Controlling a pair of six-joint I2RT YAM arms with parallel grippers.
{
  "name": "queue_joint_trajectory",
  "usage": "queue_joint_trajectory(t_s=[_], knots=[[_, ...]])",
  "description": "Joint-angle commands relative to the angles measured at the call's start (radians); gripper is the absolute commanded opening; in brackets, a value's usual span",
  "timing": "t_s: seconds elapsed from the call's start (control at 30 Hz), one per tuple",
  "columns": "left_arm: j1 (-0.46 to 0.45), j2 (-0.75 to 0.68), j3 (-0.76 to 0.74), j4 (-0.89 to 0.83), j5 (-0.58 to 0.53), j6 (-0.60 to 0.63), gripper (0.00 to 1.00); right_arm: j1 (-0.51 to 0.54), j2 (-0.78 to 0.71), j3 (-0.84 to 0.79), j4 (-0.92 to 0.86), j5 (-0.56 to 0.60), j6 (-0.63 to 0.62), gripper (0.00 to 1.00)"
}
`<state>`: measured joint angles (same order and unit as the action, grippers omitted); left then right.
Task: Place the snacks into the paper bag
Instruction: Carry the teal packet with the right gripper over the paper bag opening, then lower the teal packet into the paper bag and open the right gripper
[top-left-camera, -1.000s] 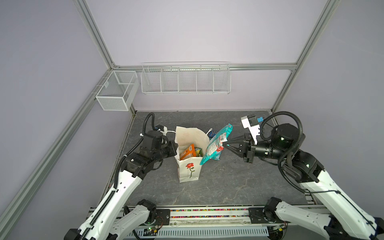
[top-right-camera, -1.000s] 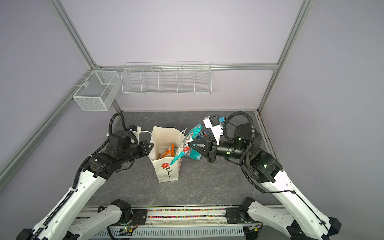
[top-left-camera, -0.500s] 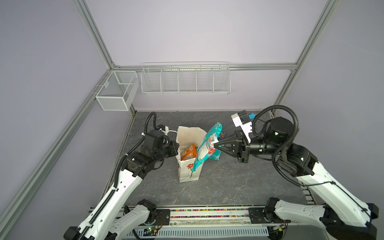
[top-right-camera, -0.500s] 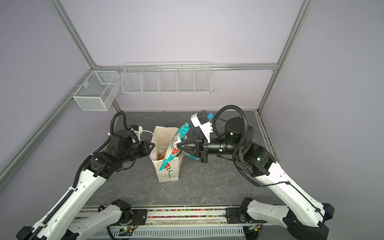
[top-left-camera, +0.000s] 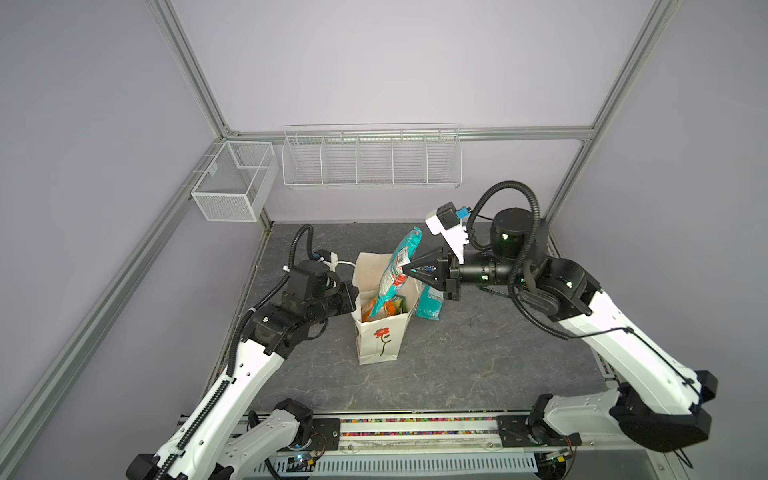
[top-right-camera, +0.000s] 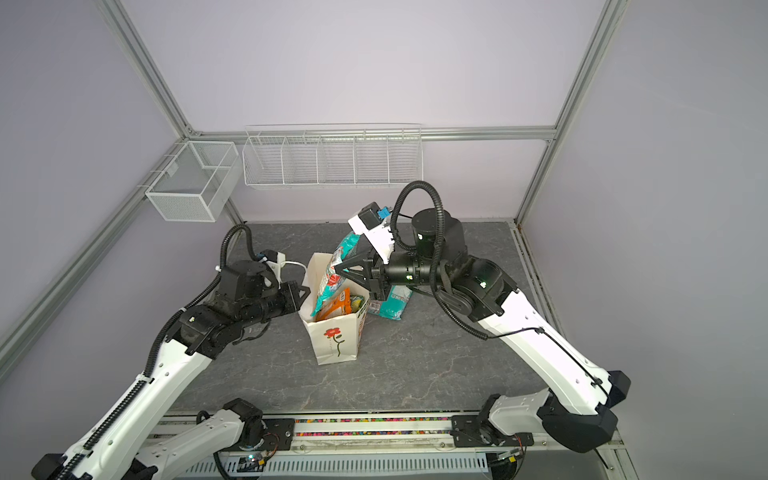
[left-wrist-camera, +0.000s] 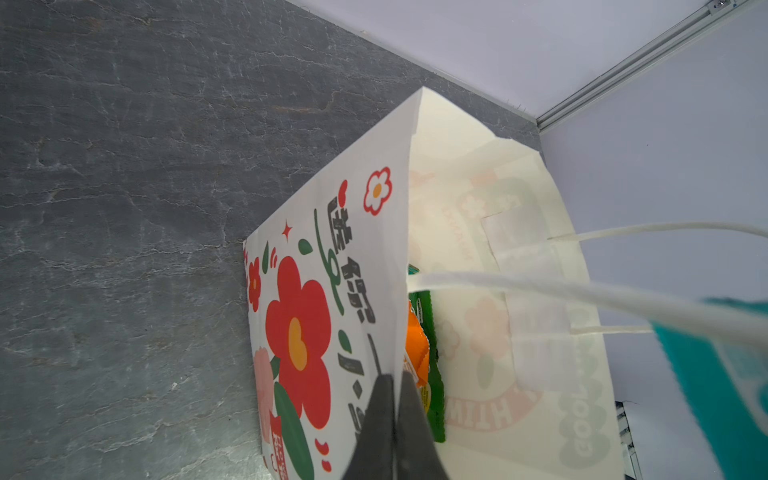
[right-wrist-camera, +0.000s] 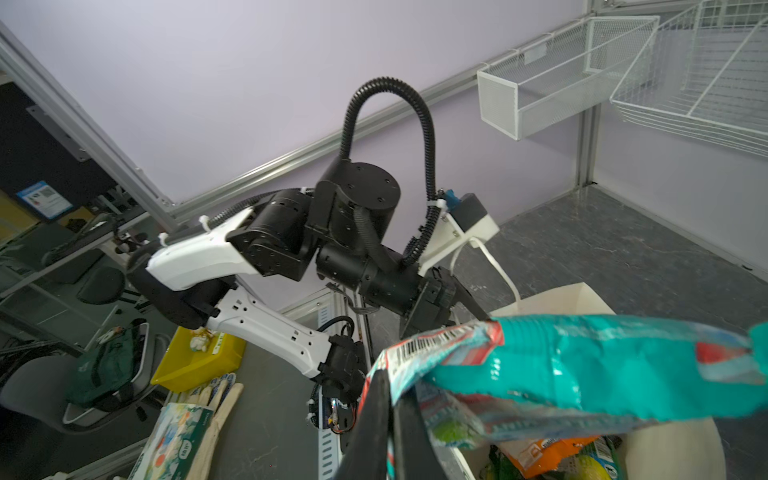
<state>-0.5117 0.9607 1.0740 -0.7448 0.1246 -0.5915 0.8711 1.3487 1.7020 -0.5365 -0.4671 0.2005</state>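
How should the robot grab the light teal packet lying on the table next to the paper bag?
Probably by its free edge, the one away from the paper bag, coming down from above. The light teal packet lies flat on the table right beside the bag, so that side is blocked, and a flat packet offers only a thin edge to pinch.

Matt, smooth white paper on the paper bag (top-left-camera: 368, 345), with flat red and green print. Soft woven white cord for its handles (left-wrist-camera: 519, 286). Crinkly, glossy plastic film on the teal bag (top-left-camera: 395, 270) and the orange bag (top-right-camera: 334, 305). Matt dark grey stone-look finish on the bench (top-left-camera: 457, 365). Thin white-coated wire on the wall baskets (top-left-camera: 370, 166). Pale brushed metal on the frame rails (top-left-camera: 189, 70). Glossy white plastic shells on the arms (top-left-camera: 623, 345), with ribbed black plastic hose (top-left-camera: 511, 185).
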Motion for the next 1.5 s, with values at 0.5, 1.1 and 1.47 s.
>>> queue_joint_trajectory(t_s=[0.5, 1.1, 1.47], knots=[[-0.005, -0.029, 0.064, -0.004, 0.015, 0.006, 0.0, 0.09, 0.127, 0.054, -0.046, 0.148, -0.238, 0.07], [-0.005, -0.034, 0.046, 0.001, 0.016, 0.005, 0.0, 0.176, 0.168, 0.047, -0.068, 0.213, -0.36, 0.09], [-0.005, -0.037, 0.035, 0.005, 0.015, 0.002, 0.0, 0.195, 0.174, 0.023, -0.056, 0.207, -0.364, 0.1]])
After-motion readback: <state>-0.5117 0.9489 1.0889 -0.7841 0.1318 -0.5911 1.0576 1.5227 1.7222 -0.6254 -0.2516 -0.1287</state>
